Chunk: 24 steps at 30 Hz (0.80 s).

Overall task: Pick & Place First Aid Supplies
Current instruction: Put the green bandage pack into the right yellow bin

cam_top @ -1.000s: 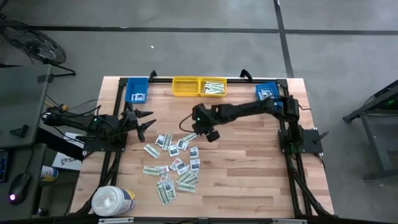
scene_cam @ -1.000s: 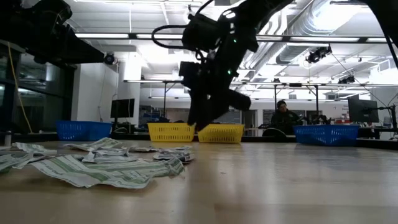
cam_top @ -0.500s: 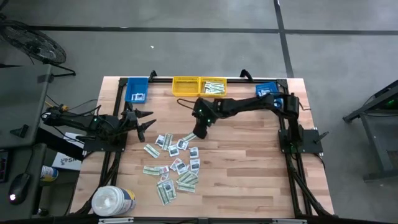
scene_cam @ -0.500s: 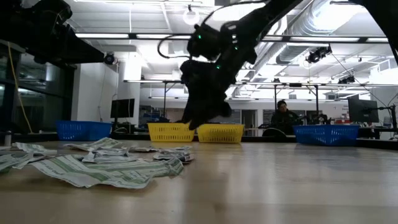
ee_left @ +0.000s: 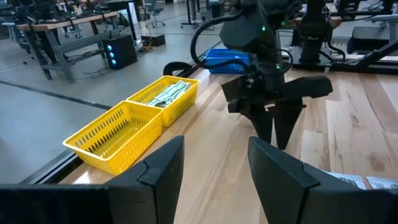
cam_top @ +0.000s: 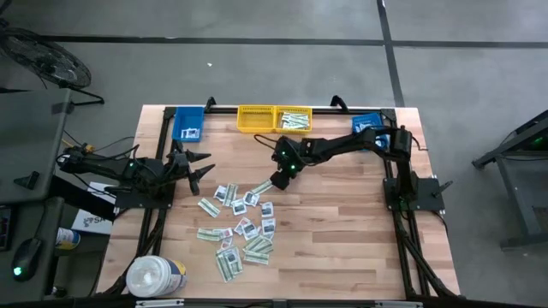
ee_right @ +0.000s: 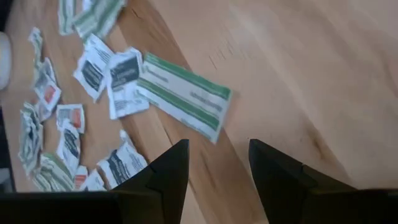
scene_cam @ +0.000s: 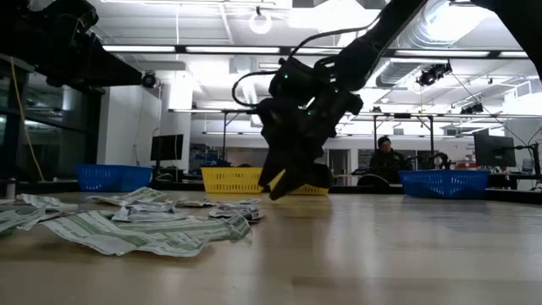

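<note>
Far left, near corner of the table [cam_top: 342, 248]: big white tub [cam_top: 156, 275], lying near the table edge. Left arm parked at the left edge, left gripper [cam_top: 199, 168] hanging over bare wood with its fingers apart and nothing between them; the left wrist view shows the gap between its two dark fingers [ee_left: 163, 163] plainly.

Back edge, left to right: blue bin [cam_top: 189, 123] with a few white packets inside, then two yellow bins side by side, the left yellow bin [cam_top: 255, 119] and the right yellow bin [cam_top: 294, 119], which holds some green-white strips. A second blue bin [cam_top: 368, 126] sits at the back right, partly under the right arm.

Centre-left of the table: the packets [cam_top: 241, 224], a loose scatter of long green-white strips and small white squares with dark or red marks, all flat on the wood, some overlapping.

Right arm reaches in from the right side. Right gripper [cam_top: 279, 180] points down at the back right edge of the scatter, fingers apart, empty. Directly ahead of it in the right wrist view lies one long strip [ee_right: 185, 93], flat, just beside two small squares.
</note>
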Motion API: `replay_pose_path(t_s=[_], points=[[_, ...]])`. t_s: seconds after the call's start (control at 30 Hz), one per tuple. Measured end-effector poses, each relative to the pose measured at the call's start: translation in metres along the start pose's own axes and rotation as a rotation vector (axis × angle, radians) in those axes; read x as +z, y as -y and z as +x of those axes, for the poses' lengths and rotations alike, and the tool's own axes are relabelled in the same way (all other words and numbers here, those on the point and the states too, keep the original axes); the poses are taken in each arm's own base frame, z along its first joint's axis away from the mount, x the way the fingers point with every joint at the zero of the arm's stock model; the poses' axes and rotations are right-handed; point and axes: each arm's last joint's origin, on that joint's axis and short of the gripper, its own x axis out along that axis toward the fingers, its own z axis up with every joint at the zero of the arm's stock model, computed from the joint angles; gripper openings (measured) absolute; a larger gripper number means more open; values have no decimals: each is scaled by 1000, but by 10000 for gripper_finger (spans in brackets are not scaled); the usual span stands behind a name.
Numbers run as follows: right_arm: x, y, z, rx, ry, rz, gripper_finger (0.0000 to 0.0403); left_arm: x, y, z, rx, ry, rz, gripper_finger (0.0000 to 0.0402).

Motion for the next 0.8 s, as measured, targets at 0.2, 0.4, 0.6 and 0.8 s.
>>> replay_pose_path(t_s=[0.2,0.4,0.6,0.8], points=[[-1,-4,2,4,11,27,161,0,0,0,0,0,0,177],[-1,-7,3,8,26,62,161,0,0,0,0,1,-1,177],[-2,-9,4,8,25,105,161,0,0,0,0,1,-1,177],[-2,-9,4,9,25,147,161,0,0,0,0,1,-1,177]])
